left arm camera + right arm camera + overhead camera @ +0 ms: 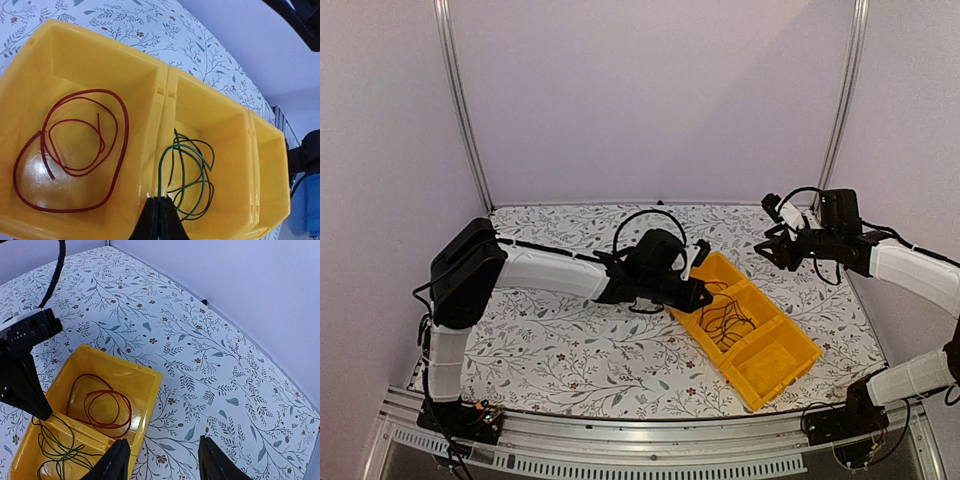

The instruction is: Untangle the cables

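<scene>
A yellow three-compartment bin (100,45) holds the cables. A red cable (128,131) lies coiled alone in the end compartment. In the middle compartment a green cable (159,175) and a black cable (213,154) loop through each other. My left gripper (160,200) is at that compartment's near wall, shut on a strand of the green cable. From the top view the left gripper (705,293) reaches into the bin (817,350). My right gripper (165,450) hovers open above the tablecloth beside the bin's red-cable end (131,412), holding nothing.
The bin's third compartment (775,365) has no cable in it. The floral tablecloth (210,340) stretches to the back wall. A thick black arm hose (645,215) arches over the left wrist.
</scene>
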Robot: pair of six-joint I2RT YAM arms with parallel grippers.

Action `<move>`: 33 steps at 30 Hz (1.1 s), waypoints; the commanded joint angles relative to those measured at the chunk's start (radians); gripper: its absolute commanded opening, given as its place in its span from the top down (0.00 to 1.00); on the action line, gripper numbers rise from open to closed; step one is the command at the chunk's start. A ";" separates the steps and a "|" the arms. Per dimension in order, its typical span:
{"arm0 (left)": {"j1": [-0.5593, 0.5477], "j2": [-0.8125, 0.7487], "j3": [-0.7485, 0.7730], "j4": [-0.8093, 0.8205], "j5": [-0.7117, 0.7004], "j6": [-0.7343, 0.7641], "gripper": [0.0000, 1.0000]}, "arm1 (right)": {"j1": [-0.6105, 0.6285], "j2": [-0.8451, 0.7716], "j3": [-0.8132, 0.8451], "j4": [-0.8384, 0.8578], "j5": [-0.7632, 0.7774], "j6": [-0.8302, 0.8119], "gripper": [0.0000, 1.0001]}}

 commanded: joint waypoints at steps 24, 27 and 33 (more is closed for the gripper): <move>-0.165 0.080 0.104 0.006 -0.213 0.093 1.00 | 0.001 0.017 -0.006 -0.003 -0.029 -0.022 0.50; -0.163 0.082 0.121 -0.031 -0.224 0.101 1.00 | 0.001 0.017 -0.004 -0.006 -0.032 -0.022 0.50; -0.157 0.012 0.105 -0.095 -0.299 0.142 0.92 | 0.002 0.011 -0.005 -0.010 -0.045 -0.025 0.50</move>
